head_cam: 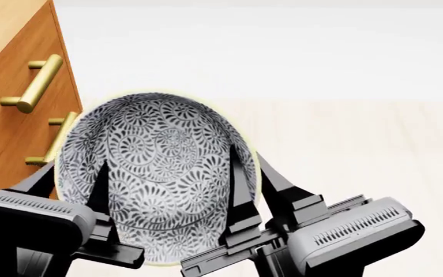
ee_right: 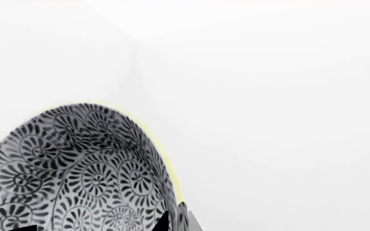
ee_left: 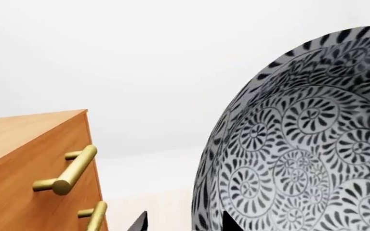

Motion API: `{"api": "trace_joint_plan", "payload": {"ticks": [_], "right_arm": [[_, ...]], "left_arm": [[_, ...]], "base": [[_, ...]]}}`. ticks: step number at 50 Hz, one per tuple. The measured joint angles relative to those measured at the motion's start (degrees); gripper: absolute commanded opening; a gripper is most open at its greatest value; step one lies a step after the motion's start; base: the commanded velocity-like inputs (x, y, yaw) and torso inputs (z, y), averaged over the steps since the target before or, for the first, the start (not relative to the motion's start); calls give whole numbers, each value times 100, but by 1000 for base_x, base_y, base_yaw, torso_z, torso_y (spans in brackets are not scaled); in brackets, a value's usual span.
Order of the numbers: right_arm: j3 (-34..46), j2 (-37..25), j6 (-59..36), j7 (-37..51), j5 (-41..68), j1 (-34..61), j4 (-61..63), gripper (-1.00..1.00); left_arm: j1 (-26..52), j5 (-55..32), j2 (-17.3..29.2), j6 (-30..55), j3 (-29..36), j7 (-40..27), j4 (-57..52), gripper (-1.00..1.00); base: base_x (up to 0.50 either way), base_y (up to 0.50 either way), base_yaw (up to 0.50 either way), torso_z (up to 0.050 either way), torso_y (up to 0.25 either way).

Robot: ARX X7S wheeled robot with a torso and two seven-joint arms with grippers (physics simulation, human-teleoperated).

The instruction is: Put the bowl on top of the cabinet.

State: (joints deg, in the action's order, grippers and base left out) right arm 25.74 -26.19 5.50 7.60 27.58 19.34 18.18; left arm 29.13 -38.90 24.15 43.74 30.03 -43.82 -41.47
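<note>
At far left, cabinet (head_cam: 10, 86) with brass handles (head_cam: 33, 83); bowl (head_cam: 156, 173) held up beside it.
Left pincer (head_cam: 102, 190) and right pincer (head_cam: 244, 179) each clamped on the bowl's rim, one finger inside, one outside. Bowl hangs in the air near the drawer fronts, not yet on top. Ceramic: probably stiff, slick, breakable; opposite rim holds look best.

The setting reads as a plain, sparsely furnished domestic-style room in a simulator render. Evidence: an orange-brown wooden cabinet (head_cam: 14, 75) with drawer fronts carrying cylindrical brass bar handles (head_cam: 33, 83), standing on a pale wood-toned floor (head_cam: 360, 150) before bare white walls (head_cam: 283, 52). A deep round ceramic bowl with dense grey-black floral pattern (head_cam: 156, 167), household tableware, supports the home reading; the room's exact type cannot be determined.
</note>
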Motion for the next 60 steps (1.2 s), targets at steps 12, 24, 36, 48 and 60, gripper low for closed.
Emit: {"api": "trace_joint_plan", "payload": {"ticks": [12, 24, 36, 48, 60], "right_arm": [[23, -1, 1, -30, -6, -2, 16, -100], [32, -18, -59, 2, 27, 9, 26, -100], [14, -138, -248, 17, 138, 36, 126, 100], [69, -267, -363, -68, 205, 25, 203, 100], [12, -368, -308, -127, 345, -66, 255, 100]], "left_arm": [[-42, -27, 9, -122, 74, 84, -71, -100], [-60, 51, 19, -192, 62, 90, -116, -100], [-61, -25, 20, -135, 79, 2, -114, -100], [-56, -88, 12, -128, 77, -24, -76, -100], [81, -113, 12, -20, 170, 9, -60, -100]], "base": [[0, 0, 0, 0, 1], [0, 0, 0, 0, 0], [0, 0, 0, 0, 1], [0, 0, 0, 1, 0], [0, 0, 0, 0, 1]]}}
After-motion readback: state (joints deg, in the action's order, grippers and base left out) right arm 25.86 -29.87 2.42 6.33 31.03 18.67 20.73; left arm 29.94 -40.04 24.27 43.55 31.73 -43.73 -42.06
